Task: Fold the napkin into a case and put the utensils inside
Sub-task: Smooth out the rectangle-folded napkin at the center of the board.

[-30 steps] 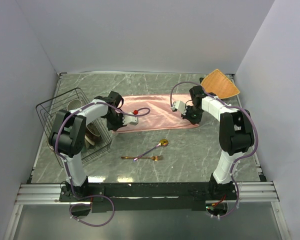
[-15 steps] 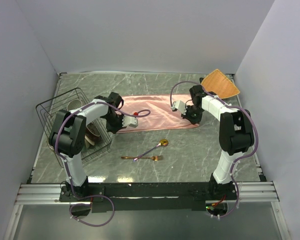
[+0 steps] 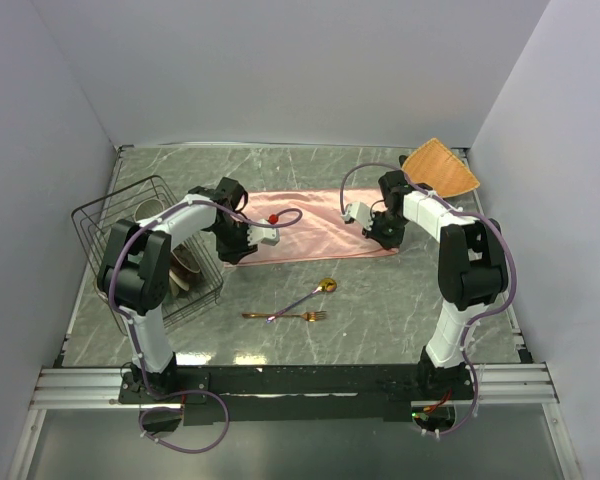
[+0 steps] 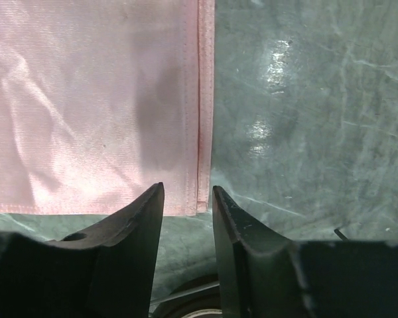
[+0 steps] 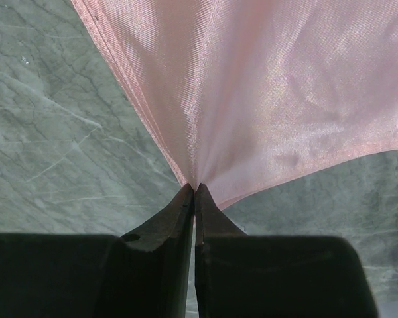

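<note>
Top view: napkin (image 3: 315, 225) lies flat as a wide pink rectangle mid-surface, long axis left to right. Left arm (image 3: 180, 222) has its wrist over the napkin's left end, and right arm (image 3: 430, 215) has its wrist over the right end. Spoon (image 3: 302, 300) and fork (image 3: 285, 316) sit on the bare marble surface (image 3: 380, 300) nearer the bases, apart from the cloth. The spoon lies diagonal with its bowl toward the napkin, and its handle end meets the fork's handle. Black wire rack (image 3: 130, 225) with crockery is on the left, just beside the left arm. Woven fan-shaped mat (image 3: 440, 168) is in the far right corner, clear of the napkin. Left wrist view: left fingers (image 4: 129, 225) are parted with a narrow gap and nothing clamped. The napkin's corner shows through the gap, lying flat on the surface, with a doubled hem along the edge — at least two layers. Whether the tips touch the cloth, I can't tell. Right wrist view: right fingers (image 5: 166, 228) are pinched together on the napkin's corner. The cloth puckers into a point at the tips and fans out from there, with several stacked edges along its left side — a grip on folded cloth.
</note>
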`<action>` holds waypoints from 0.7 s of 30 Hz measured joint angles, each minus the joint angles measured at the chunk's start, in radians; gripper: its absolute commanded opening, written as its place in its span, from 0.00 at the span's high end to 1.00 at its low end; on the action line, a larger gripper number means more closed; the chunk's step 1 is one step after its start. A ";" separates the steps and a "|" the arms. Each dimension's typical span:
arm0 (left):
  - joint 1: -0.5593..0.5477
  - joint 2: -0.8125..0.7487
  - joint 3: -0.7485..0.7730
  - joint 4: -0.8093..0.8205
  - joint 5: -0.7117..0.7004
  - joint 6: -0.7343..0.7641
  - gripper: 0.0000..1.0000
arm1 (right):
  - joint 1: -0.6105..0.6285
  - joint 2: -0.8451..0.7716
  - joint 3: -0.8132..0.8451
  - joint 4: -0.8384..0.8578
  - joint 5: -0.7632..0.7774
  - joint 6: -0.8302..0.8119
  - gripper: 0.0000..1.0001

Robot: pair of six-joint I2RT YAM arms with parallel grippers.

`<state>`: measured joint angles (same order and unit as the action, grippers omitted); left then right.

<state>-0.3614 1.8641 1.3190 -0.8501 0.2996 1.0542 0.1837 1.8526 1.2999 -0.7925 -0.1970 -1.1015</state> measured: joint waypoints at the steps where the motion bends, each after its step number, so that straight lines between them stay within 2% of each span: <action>1: 0.000 0.000 0.000 0.003 -0.001 -0.001 0.58 | 0.000 0.000 0.002 -0.002 0.000 0.000 0.89; 8: 0.000 0.028 0.000 0.045 -0.018 0.000 0.73 | 0.000 0.002 0.003 -0.006 0.000 0.003 0.87; 12: 0.000 0.046 -0.010 0.055 -0.036 0.010 0.85 | 0.002 0.002 0.004 -0.008 0.000 0.003 0.86; 16: 0.000 0.046 -0.012 0.057 -0.041 0.031 0.92 | 0.004 0.003 0.007 -0.011 0.000 0.003 0.85; 21: 0.000 0.045 -0.013 0.048 -0.043 0.055 0.95 | 0.004 0.003 0.007 -0.016 -0.002 0.004 0.82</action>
<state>-0.3614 1.9087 1.3056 -0.8024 0.2569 1.1091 0.1875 1.8553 1.3071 -0.8082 -0.1986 -1.0973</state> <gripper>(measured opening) 0.066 0.159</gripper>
